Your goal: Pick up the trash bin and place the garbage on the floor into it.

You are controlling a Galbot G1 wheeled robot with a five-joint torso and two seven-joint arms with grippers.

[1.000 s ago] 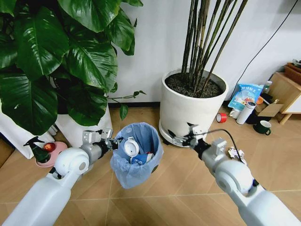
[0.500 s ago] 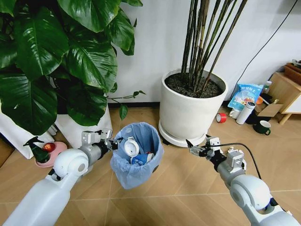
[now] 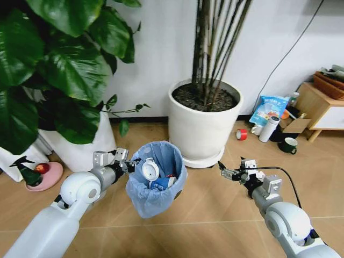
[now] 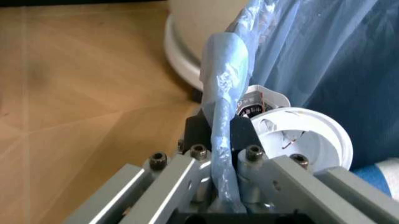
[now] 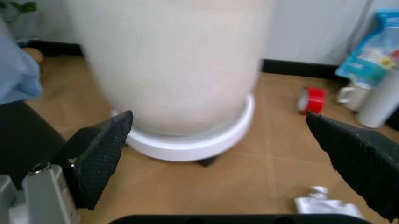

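Left pincer (image 3: 129, 161) pinching trash bin (image 3: 157, 177) rim; right pincer (image 3: 230, 173) spread, beside white plant pot (image 3: 201, 126).

Warm tan tiled floor (image 3: 204, 215) running right up to a plain white wall (image 3: 161, 59) with a dark skirting board (image 3: 145, 119) along its foot. On the left, a big broad-leafed plant (image 3: 59, 59) spreads over its white pot (image 3: 86, 145); centre, a tall-stemmed plant in a round white pot (image 3: 201, 129) on a white saucer. Far right, a low wooden shelf unit (image 3: 317, 107), with a black cable (image 3: 287, 51) slanting down the wall
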